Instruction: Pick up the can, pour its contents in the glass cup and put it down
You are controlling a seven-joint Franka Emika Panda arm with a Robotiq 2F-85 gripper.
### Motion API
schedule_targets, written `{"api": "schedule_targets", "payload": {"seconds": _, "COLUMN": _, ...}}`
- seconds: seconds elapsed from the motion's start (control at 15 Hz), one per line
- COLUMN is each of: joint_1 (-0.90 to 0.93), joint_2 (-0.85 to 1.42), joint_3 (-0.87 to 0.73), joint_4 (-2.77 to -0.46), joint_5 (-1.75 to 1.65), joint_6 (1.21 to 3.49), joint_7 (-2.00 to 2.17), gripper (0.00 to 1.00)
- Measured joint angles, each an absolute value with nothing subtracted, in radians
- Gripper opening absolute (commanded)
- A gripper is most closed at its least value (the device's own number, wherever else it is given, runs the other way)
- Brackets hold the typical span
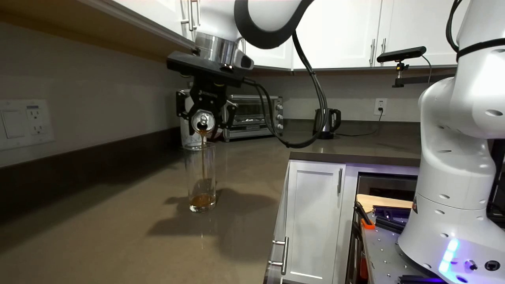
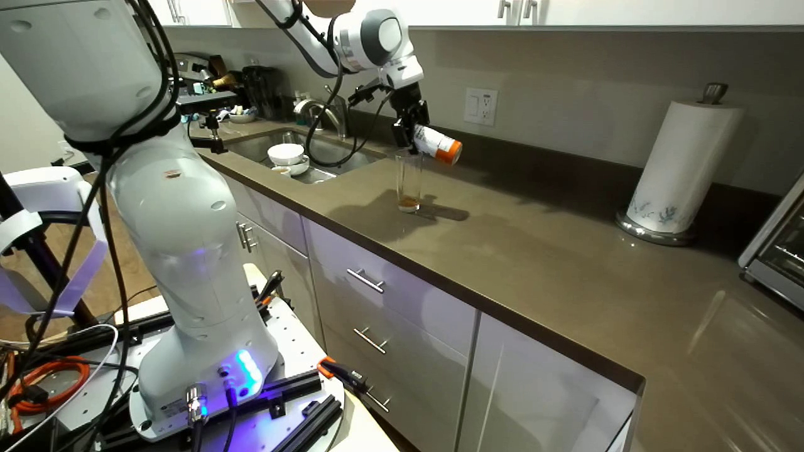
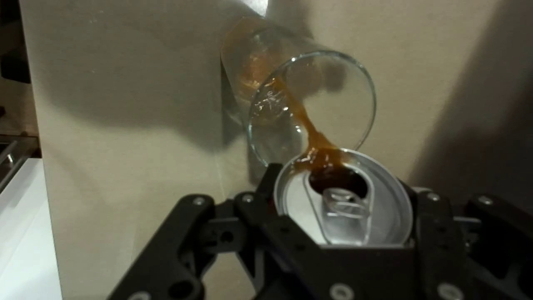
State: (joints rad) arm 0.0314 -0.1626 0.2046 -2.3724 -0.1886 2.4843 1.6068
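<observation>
The can (image 1: pixel 199 116) is tilted in my gripper (image 1: pixel 204 126), its silver top low and facing the glass. Its white and orange-red side shows in an exterior view (image 2: pixel 434 142). The gripper (image 2: pixel 411 130) is shut around the can above the counter. Brown liquid runs from the can's opening into the glass cup (image 1: pixel 192 169). The glass stands upright on the counter with a shallow layer of brown liquid at its bottom (image 2: pixel 409 176). In the wrist view the can's lid (image 3: pixel 385 200) overlaps the near edge of the glass's rim (image 3: pixel 372 89), between both fingers.
A paper-towel roll (image 2: pixel 684 163) stands by the wall, with a toaster oven (image 1: pixel 250 114) beyond it. A kettle (image 1: pixel 328 122) is at the back. A sink with white bowls (image 2: pixel 286 154) lies past the glass. Upper cabinets (image 1: pixel 335 35) hang over the counter (image 1: pixel 130 244).
</observation>
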Motion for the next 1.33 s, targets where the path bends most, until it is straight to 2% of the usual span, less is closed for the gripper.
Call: {"api": "schedule_targets", "payload": {"seconds": 1.33, "joint_1": 0.031, "joint_2": -0.163, "joint_3": 0.206, "joint_4": -2.375, "joint_5": -0.295, "joint_6": 2.5, "joint_7": 1.681, "gripper": 0.28}}
